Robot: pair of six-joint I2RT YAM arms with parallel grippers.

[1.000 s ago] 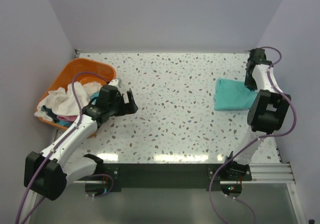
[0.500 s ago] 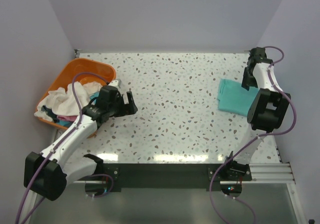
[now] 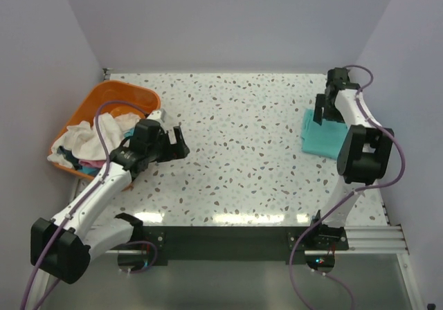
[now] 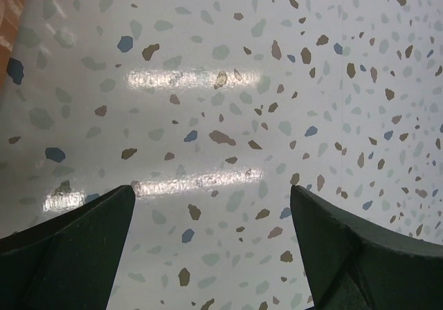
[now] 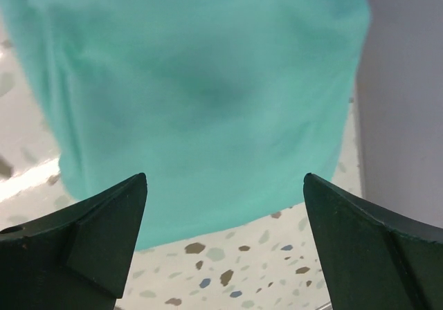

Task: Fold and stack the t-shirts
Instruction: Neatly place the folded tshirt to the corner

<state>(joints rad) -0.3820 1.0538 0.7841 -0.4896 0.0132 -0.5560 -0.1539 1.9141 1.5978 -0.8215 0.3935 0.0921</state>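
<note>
Plain pale lilac walls (image 3: pixel 228 26) enclose a white speckled terrazzo tabletop (image 3: pixel 242 137), with overhead-light glare (image 3: pixel 256 218) along its near edge.

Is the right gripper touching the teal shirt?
No. In the right wrist view the right gripper's open jaws frame the shirt; they hang well above it.

We see the basket (image 3: pixel 104 97) at the far left of the table (image 3: pixel 242 151), with shirts (image 3: pixel 79 140) heaped in it. The left gripper (image 3: pixel 175 140) hangs just right of the basket, over bare tabletop. Well apart, at the table's right side beside the wall (image 3: pixel 408 81), lies a folded shirt (image 3: pixel 322 142). The right gripper (image 3: pixel 325 114) hangs over its far end.
</note>
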